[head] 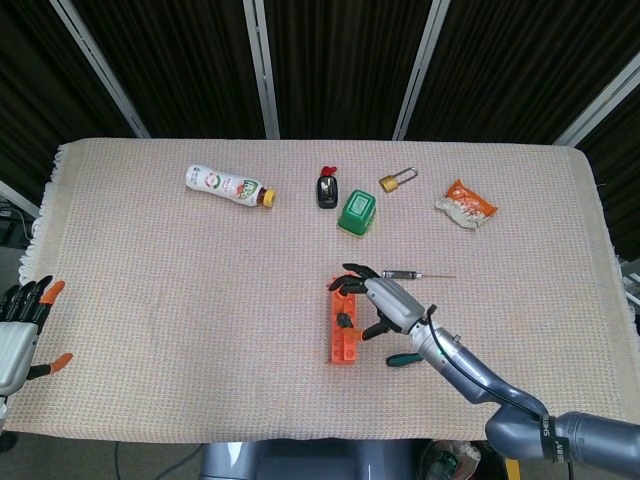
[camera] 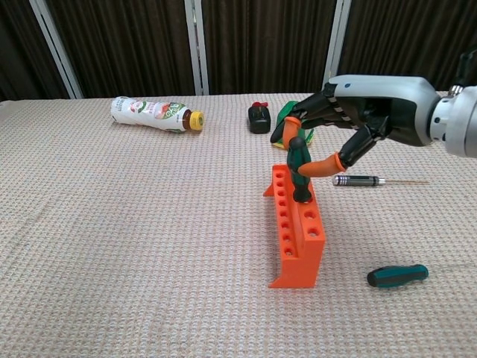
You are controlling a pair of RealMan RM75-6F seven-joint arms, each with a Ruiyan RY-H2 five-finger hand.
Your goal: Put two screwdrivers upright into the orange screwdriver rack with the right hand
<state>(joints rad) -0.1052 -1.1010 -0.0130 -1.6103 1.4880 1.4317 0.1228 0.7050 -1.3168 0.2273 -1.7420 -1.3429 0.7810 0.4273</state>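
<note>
Chest view: perforated orange plastic rack (camera: 298,235).

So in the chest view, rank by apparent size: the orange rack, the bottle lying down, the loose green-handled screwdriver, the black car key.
1. orange rack
2. bottle, though it lies farther from the camera
3. loose green-handled screwdriver, nearest, so flattered
4. black car key

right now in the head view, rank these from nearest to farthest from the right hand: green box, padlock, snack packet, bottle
From the right hand:
1. green box, straight beyond it
2. padlock, farther back
3. snack packet, back right
4. bottle, far back left
</note>
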